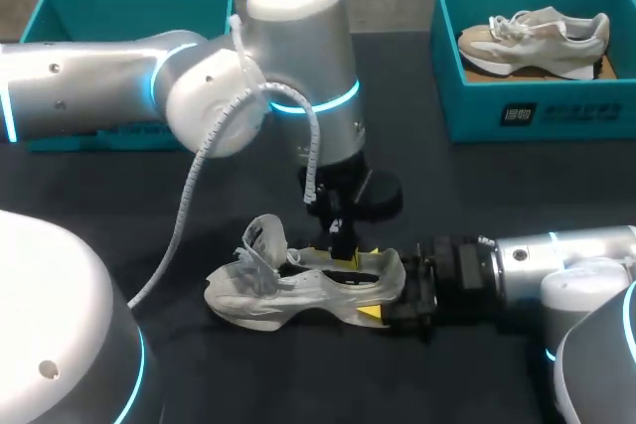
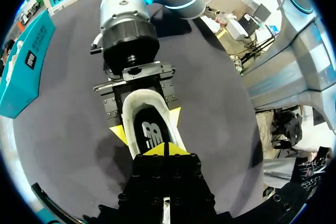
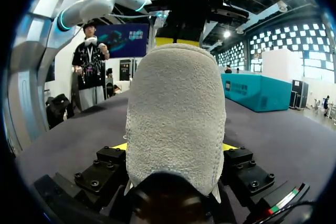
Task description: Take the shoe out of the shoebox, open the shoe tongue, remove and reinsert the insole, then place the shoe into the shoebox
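A white shoe (image 1: 288,290) stands upright on the dark table, toe to the left, laces loose. My right gripper (image 1: 386,285) is shut on its heel, one yellow tip on each side; in the right wrist view the fuzzy heel (image 3: 176,114) fills the space between that gripper's (image 3: 176,146) fingers. My left gripper (image 2: 167,149) comes down from above with its tips pressed together at the shoe's opening, just over the black insole (image 2: 151,129). I cannot tell whether it pinches the insole. The right gripper (image 2: 147,123) clamps the heel ahead of it.
A teal shoebox (image 1: 537,111) at the back right holds a second, beige and white shoe (image 1: 537,35). Another teal box (image 1: 60,7) stands at the back left, behind my left arm (image 1: 199,86). A white cable hangs from that arm.
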Controlling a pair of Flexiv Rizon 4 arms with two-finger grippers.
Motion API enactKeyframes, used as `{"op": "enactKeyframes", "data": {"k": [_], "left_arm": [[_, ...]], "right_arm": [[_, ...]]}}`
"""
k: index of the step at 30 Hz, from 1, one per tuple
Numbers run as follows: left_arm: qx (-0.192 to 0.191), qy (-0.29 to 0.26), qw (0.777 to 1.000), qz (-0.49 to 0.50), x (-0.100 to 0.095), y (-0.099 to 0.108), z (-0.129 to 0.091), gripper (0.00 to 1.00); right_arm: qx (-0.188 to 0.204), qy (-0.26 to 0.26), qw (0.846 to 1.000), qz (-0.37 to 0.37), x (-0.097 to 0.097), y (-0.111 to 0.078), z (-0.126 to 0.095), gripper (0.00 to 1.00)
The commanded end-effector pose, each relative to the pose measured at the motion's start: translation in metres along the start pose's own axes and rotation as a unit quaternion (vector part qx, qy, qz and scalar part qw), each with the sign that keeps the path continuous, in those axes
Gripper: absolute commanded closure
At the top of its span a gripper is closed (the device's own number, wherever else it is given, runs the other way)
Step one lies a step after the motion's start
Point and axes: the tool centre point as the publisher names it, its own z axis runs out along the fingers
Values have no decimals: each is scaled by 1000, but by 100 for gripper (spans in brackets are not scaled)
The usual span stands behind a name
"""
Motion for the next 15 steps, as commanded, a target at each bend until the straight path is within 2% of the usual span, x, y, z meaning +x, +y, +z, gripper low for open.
{"op": "enactKeyframes", "data": {"k": [1, 7, 15], "left_arm": [[-13, 5, 1000, -4, -6, -7, 16, 100], [-23, 9, 1000, -18, -7, 4, 26, 100], [-34, 14, 999, -28, 6, 24, 30, 100]], "right_arm": [[3, 1, 1000, 0, 0, 2, 0, 100], [3, 1, 1000, 0, 0, 2, 0, 100], [3, 1, 1000, 0, 0, 2, 0, 100]]}}
